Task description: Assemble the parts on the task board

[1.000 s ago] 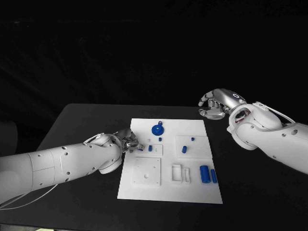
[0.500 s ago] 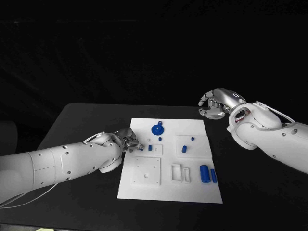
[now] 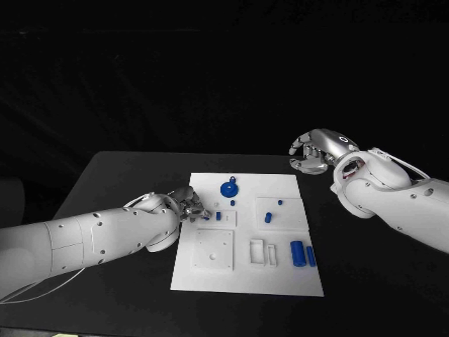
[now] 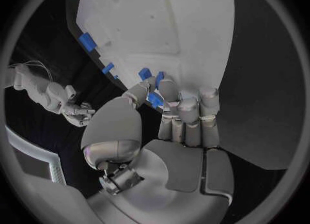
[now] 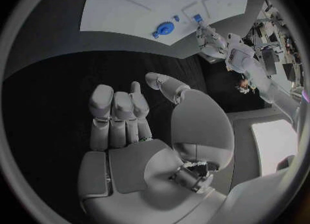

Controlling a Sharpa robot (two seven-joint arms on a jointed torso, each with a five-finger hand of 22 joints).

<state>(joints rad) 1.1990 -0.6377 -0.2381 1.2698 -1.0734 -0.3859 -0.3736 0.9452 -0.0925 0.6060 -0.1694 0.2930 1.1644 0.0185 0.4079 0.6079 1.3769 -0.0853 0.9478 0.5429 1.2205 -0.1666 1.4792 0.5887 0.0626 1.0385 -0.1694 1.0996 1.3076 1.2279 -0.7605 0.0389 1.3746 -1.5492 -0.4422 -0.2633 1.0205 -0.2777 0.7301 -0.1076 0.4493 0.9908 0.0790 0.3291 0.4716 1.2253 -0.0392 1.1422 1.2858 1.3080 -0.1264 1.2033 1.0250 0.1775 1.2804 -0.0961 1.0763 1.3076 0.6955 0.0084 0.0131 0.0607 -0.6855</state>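
The white task board (image 3: 247,239) lies in the lower middle of the head view on the black table (image 3: 123,175). The left hand (image 3: 187,208) sits at the board's left edge, a little below the frame's centre line, with its fingers (image 4: 169,92) curled together around a small blue part (image 4: 155,99) at the board's rim (the wrist view shows the thumb and fingertips pressed on it). On the board, a round blue disc part (image 3: 229,189) lies near the top centre, a small blue peg (image 3: 268,217) sits in the raised square to the right of centre, and two blue cylinders (image 3: 302,253) lie side by side near the right edge, lower down. The right hand (image 3: 316,151) hangs off the board's upper right corner, over the table, fingers curled inward and holding nothing.
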